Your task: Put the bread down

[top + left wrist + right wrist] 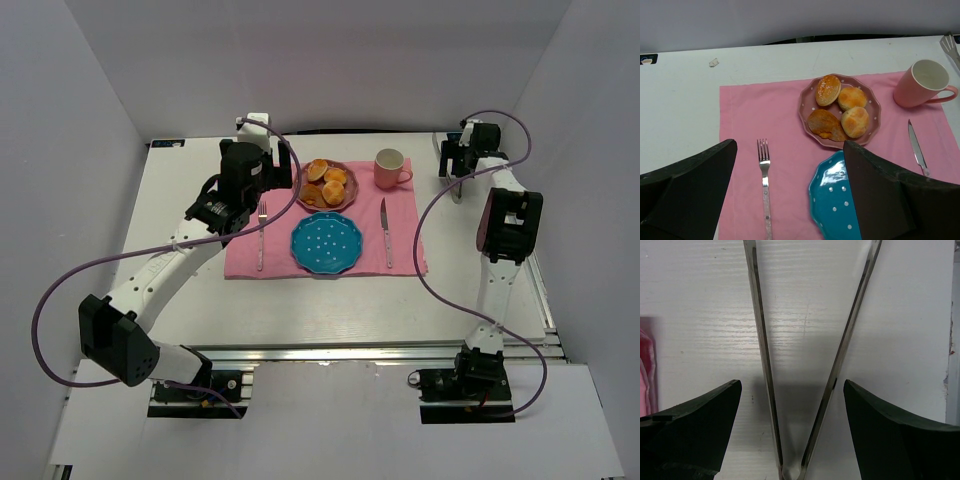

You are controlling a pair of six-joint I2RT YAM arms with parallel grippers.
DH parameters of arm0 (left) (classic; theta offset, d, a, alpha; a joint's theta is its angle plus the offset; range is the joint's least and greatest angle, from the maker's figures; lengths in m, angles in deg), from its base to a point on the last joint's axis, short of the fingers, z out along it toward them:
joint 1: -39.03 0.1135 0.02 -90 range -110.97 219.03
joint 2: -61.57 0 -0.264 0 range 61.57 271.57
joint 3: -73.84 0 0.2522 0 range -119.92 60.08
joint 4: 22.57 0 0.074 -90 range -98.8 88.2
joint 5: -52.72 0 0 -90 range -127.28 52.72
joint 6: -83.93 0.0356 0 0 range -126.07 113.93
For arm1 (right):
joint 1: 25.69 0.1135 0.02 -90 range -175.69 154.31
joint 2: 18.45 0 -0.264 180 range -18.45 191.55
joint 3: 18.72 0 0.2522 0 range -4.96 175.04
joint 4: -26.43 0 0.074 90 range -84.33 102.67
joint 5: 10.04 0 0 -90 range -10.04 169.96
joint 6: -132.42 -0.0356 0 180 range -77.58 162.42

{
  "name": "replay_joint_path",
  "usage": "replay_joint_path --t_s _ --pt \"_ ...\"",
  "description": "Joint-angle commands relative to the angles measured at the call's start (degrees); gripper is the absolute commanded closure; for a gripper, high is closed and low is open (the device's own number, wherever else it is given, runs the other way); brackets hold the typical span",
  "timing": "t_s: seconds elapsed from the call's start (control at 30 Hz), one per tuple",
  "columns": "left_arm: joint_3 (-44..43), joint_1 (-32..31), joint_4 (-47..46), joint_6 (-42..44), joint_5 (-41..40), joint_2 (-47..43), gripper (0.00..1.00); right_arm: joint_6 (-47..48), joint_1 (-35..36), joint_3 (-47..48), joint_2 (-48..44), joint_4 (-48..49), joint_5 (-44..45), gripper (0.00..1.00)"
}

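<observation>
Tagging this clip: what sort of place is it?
Probably a lab test cell staged as a table setting: white walls, metal rail, pink mat with fork, knife, mug.

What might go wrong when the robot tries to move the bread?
The right claw is open around the tongs, not squeezing them, so they might slip or twist when it grabs. The bread pieces sit crowded together on the pink plate, so pinching one might push another off. The mug stands close beside that plate and might get bumped.
</observation>
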Motion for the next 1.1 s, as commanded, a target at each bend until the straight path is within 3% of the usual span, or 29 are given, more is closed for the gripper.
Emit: replay_joint_path --t_s 0.0,0.33,0.67,0.93,1.07 --pt "0.23 -0.02 -0.82 0.21 -0.24 -0.54 0.02 -0.83 -0.28 3.16 1.57 0.37 -0.45 0.11" --pt "0.85 -0.02 -0.55 1.44 -2.26 -0.8 0.02 -3.3 -0.37 12.21 6.84 -4.81 1.4 0.11" --pt "1.46 0.07 -0.47 1.88 -2.97 -1.33 0.02 -3.21 -0.37 12.56 7.11 -5.69 2.1 0.11" --pt "1.99 -0.02 -0.55 1.79 -3.14 -1.5 0.02 -3.03 -0.37 12.83 7.37 -6.92 2.54 0.18" --pt "2.16 -0.02 -0.55 1.88 -3.58 -1.5 0.02 -2.95 -0.37 12.83 7.38 -7.19 2.28 0.28"
